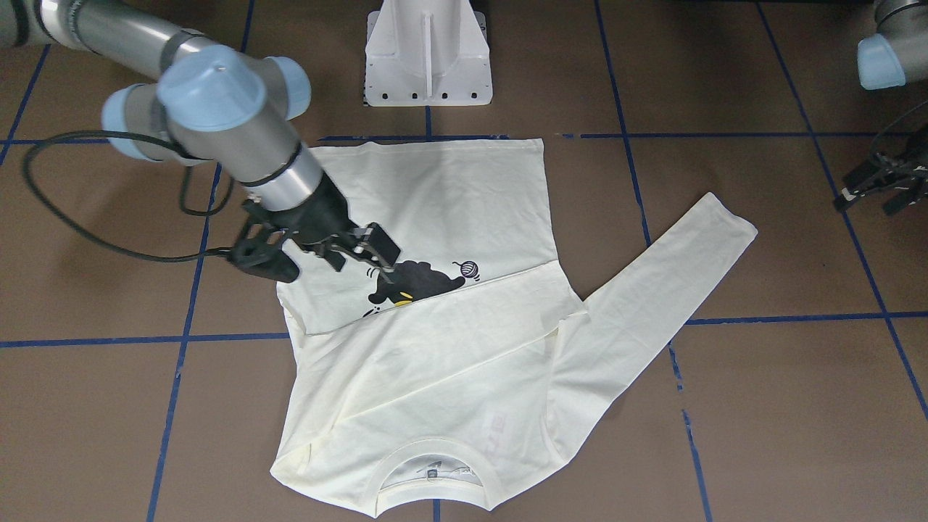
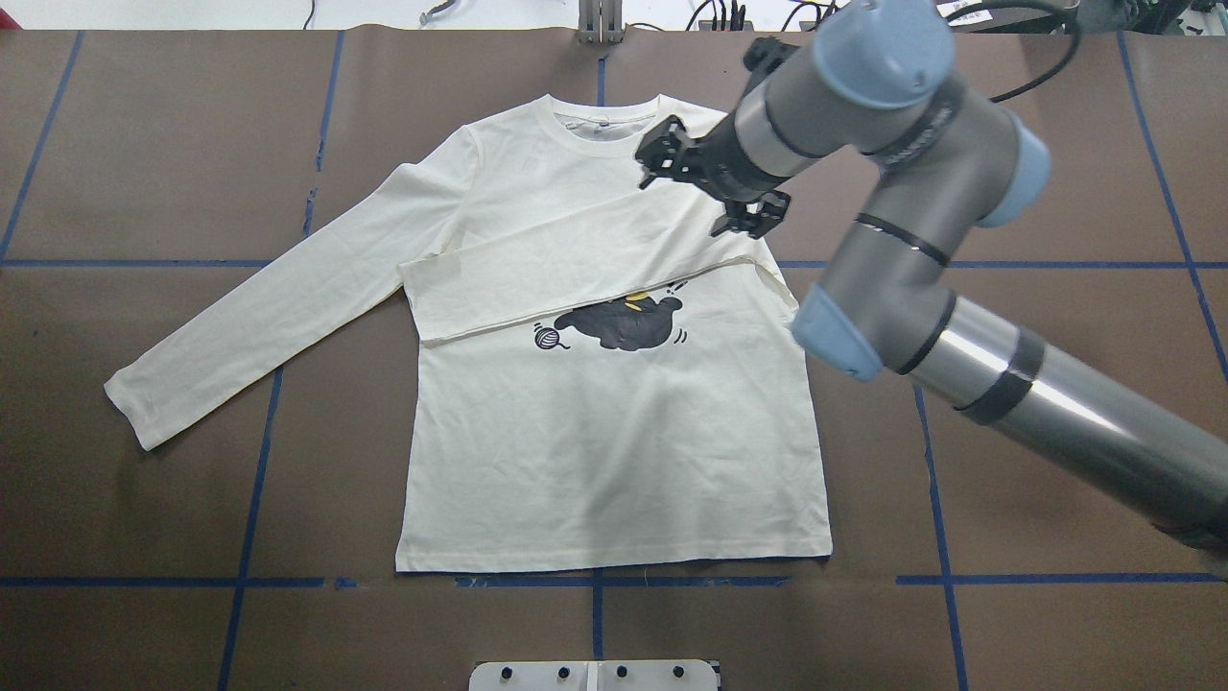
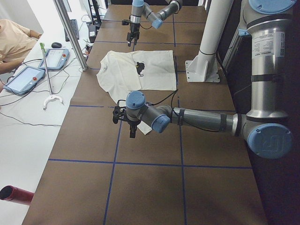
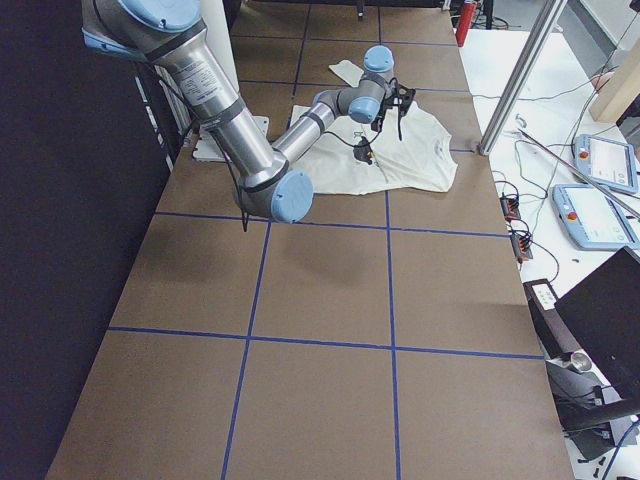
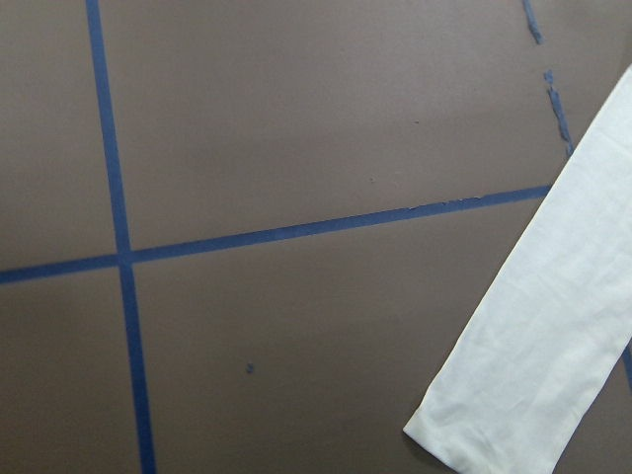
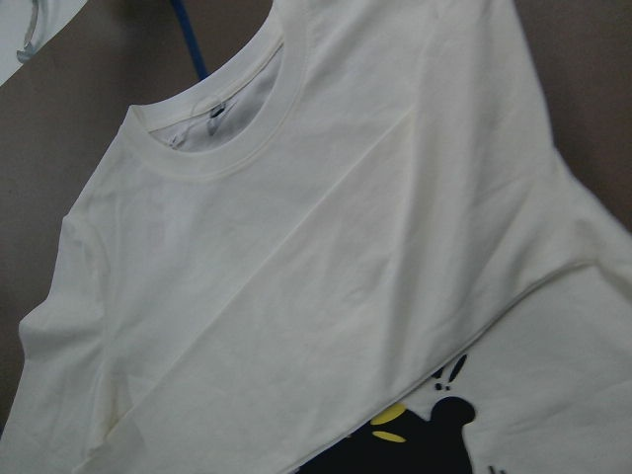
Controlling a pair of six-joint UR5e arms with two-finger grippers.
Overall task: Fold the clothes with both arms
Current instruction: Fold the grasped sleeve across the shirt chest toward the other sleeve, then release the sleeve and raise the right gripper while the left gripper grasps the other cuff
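Observation:
A cream long-sleeve shirt (image 2: 614, 432) with a black cat print (image 2: 624, 321) lies flat on the brown table. Its collar (image 2: 595, 120) is at the far side. One sleeve (image 2: 576, 278) is folded across the chest. The other sleeve (image 2: 259, 317) stretches out to my left, and its cuff shows in the left wrist view (image 5: 513, 395). My right gripper (image 2: 686, 197) hovers open and empty over the folded sleeve, near the shoulder; it also shows in the front-facing view (image 1: 362, 267). My left gripper (image 1: 873, 196) is open and empty, beyond the outstretched cuff (image 1: 725, 217).
The white pedestal base (image 1: 428, 54) stands at the robot's edge of the table, close to the shirt's hem. A black cable (image 1: 72, 232) loops beside the right arm. Blue tape lines (image 2: 595, 581) grid the table. An operator (image 3: 14, 40) and pendants sit beyond the far edge.

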